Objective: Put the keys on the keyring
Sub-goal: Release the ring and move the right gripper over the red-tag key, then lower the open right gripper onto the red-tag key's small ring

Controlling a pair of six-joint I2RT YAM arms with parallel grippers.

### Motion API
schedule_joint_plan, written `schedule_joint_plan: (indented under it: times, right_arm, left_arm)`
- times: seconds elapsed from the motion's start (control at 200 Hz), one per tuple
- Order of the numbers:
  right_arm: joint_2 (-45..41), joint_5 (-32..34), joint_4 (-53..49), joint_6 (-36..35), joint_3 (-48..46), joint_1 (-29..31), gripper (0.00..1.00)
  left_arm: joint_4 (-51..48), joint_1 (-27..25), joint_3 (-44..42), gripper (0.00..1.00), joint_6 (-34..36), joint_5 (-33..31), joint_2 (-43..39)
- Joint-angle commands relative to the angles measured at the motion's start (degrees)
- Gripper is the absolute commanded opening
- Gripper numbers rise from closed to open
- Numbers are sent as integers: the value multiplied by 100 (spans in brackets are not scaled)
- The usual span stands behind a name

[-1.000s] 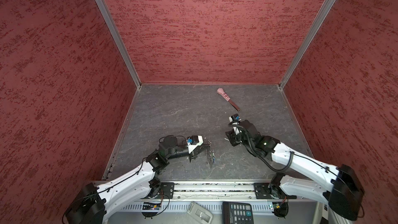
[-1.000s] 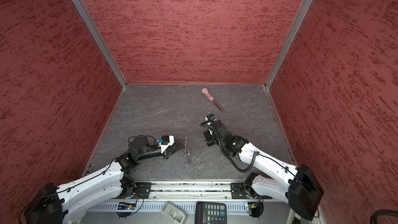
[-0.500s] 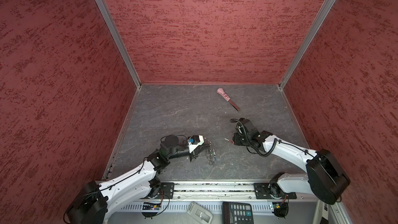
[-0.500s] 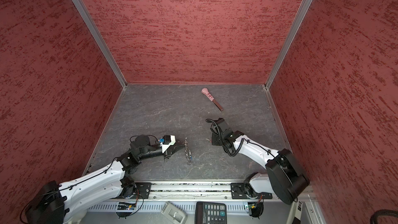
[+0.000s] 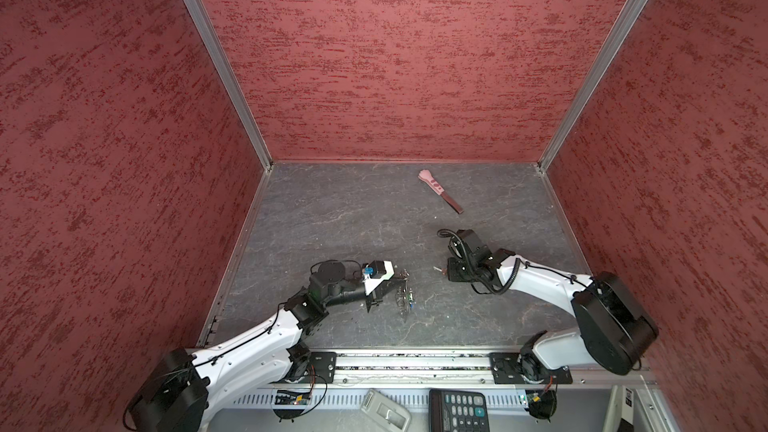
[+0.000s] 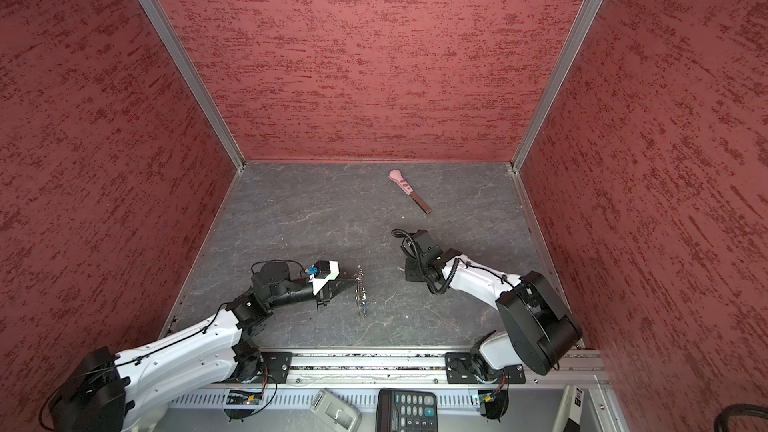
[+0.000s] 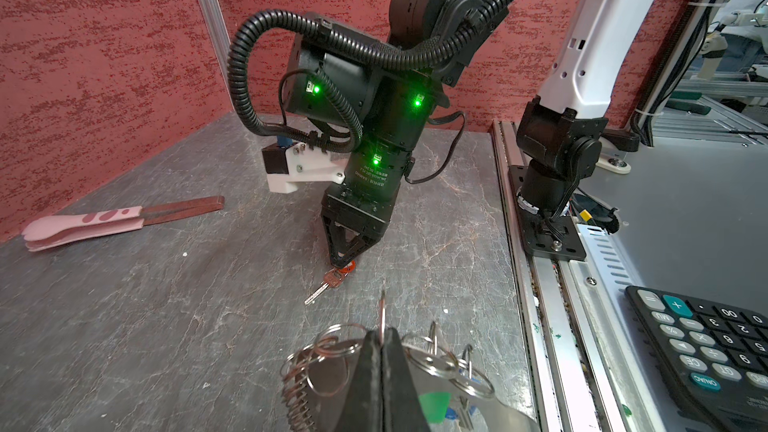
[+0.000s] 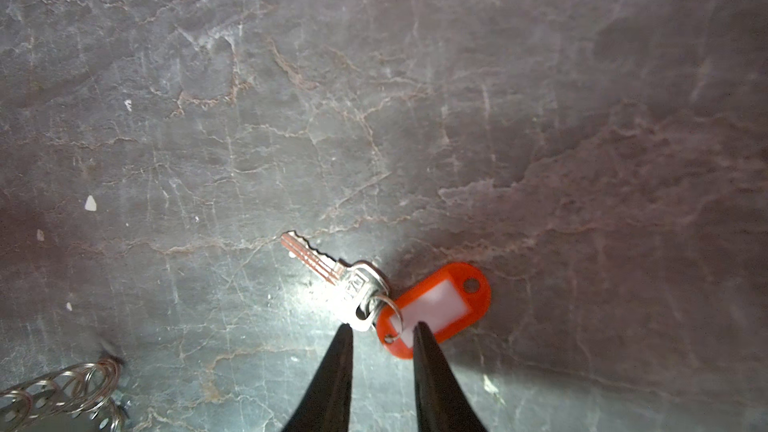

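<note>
- Two grippers over the table [image 5: 332, 222], right one low, left one well up, well apart from each other.
- Got the left gripper [image 7: 382, 332] pinched fully together on one ring of the keyring [image 7: 332, 353], that ring standing up on edge between the fingertips [image 7: 370, 367].
- Rest of the keyring bunched up right under those tips: loads of silver rings plus a coiled bit. Touching the table or just dangling? Can't tell.
- Spotted a green tag [image 7: 434, 405] and a blue tag [image 7: 451, 414] tucked in among the rings, close to the wrist camera. Attached how? Too hidden to say.
- Same keyring [image 5: 403, 297] [image 6: 360, 297] in both top views, strung out just off the left tips toward the near edge.
- Right gripper [image 8: 382, 329] pointing straight down at the red key [image 8: 328, 276], jaws narrow but with a clear gap.
- Small ring [image 8: 388, 309] joining key and red tag [image 8: 440, 305] right in line with that gap, one fingertip [image 8: 419, 338] over the end of the tag, the other just beside the key's head. Actually touching or not? Can't tell.
- Red key [image 5: 437, 269] lying flat on the table between the two grippers, blade end on the keyring side, apart from it.
- Also a pink tool [image 5: 436, 187] way at the back, well apart from everything, and a calculator [image 5: 457, 409] off the table past the front rail.
</note>
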Motion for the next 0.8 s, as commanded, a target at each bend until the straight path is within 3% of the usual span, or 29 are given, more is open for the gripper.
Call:
schedule_joint_plan:
  times: [0.0, 0.185, 0.797]
  right_arm:
    - [195, 10, 25, 42, 215, -23, 26]
    - [346, 55, 27, 23, 275, -16, 26]
    - [200, 80, -61, -121, 365, -5, 5]
  left_arm:
    - [221, -31, -10, 0, 54, 18, -12]
    - [204, -31, -9, 0, 47, 9, -36]
    - [176, -30, -11, 0, 54, -57, -48]
